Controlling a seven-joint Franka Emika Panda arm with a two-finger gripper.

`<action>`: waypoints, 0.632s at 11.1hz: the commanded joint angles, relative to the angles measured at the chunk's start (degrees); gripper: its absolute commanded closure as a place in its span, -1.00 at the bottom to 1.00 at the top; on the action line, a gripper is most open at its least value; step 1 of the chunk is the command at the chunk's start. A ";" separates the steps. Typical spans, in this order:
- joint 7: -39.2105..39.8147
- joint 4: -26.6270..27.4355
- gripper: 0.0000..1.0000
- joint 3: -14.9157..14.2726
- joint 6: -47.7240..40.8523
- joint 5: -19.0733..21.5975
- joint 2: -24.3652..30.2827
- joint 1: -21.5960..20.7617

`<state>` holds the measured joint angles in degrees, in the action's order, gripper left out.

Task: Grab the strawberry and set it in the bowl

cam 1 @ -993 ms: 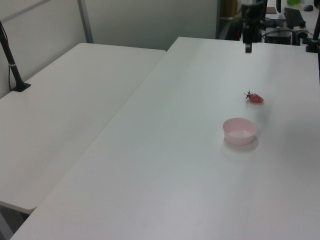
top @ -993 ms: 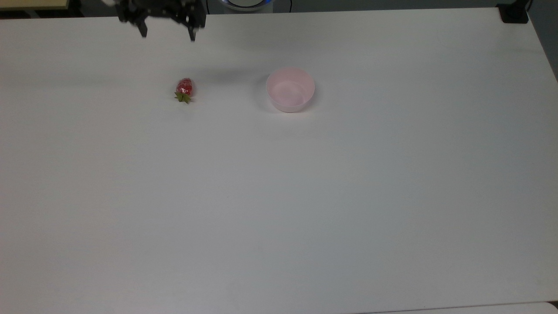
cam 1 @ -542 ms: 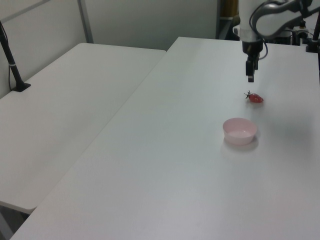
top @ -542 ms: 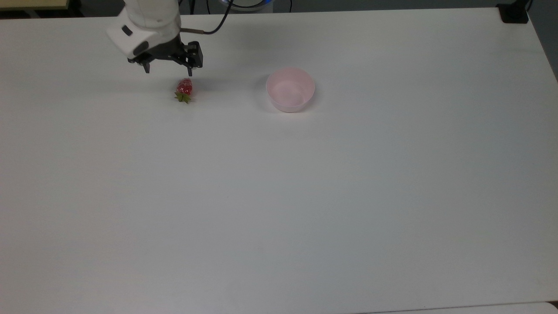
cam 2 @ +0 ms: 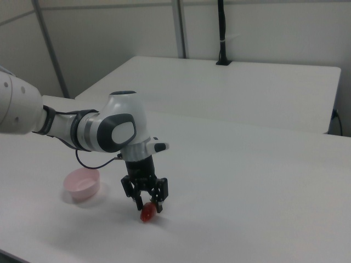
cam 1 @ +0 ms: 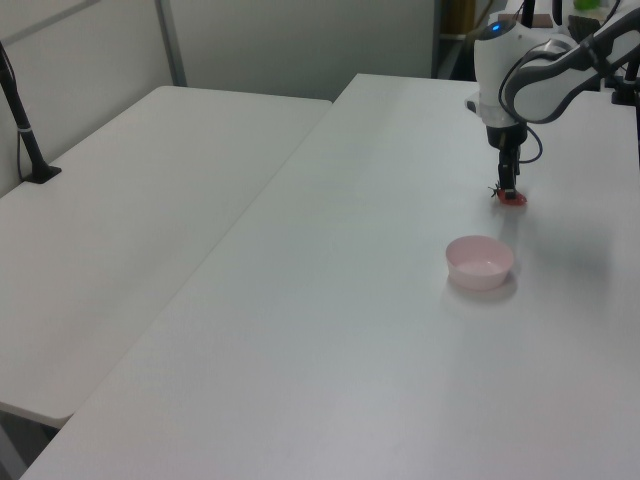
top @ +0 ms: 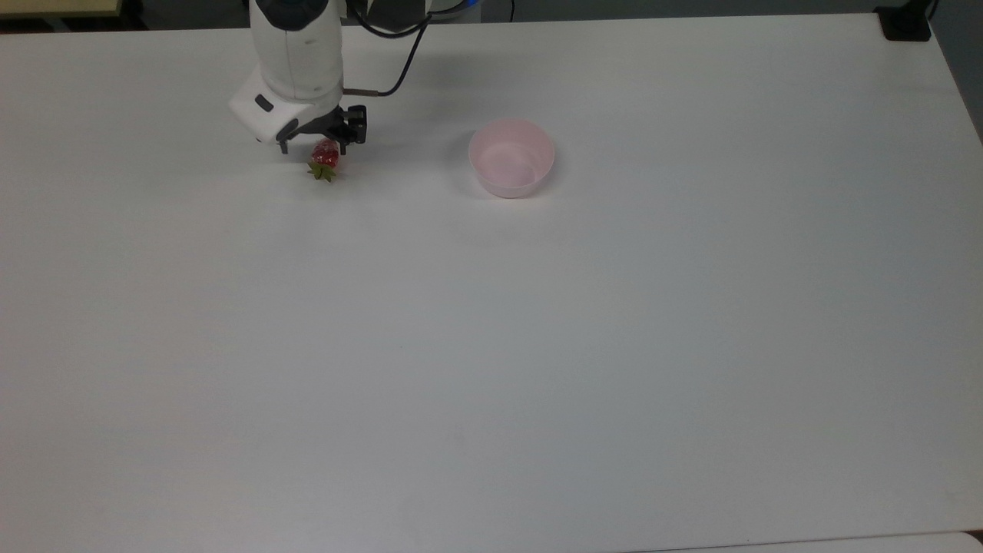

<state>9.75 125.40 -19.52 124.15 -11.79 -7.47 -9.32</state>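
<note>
Hand: the hand (top: 315, 148) (cam 1: 509, 189) (cam 2: 148, 206) points straight down at the table (top: 537, 346) (cam 1: 330, 300) (cam 2: 247, 181), low over the strawberry. Its two dark fingers (cam 2: 159, 204) stand apart — wide enough to straddle the fruit, one on either side in the right view. They are spread and grip nothing; whether a tip touches the fruit cannot be told.

Strawberry: the strawberry (top: 324, 160) (cam 1: 514, 198) (cam 2: 147, 213) lies on its side on the table, red body under the hand, green cap pointing toward the top view's bottom edge. In the left view it shows as a red spot at the foot of the fingers.

Bowl: the bowl (top: 511, 157) (cam 1: 480, 262) (cam 2: 82, 184) is pale pink, upright and holds nothing. It sits on the table well apart from the strawberry — to the top view's right of it, to the right view's left of it, nearer the camera in the left view.

Arm: the arm (top: 296, 54) (cam 1: 530, 80) (cam 2: 82, 129) is white, with a dark cable looping beside its wrist; it comes in from the top view's upper edge and from the right view's left.

Second table: another white table (cam 1: 130, 220) (cam 2: 230, 87) stands beside the first, with a black post clamped at its edge.
</note>
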 commanded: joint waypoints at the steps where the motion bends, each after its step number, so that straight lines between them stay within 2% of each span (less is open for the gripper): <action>1: 0.79 0.99 -0.03 -0.43 2.41 -1.31 -1.49 -1.05; 4: 0.70 0.90 0.39 -0.43 3.65 -1.31 -2.20 -1.31; 7: 0.88 -1.02 0.40 -0.35 -0.28 -0.52 2.26 -1.40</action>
<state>10.05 125.09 -19.40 125.91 -12.14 -9.59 -9.89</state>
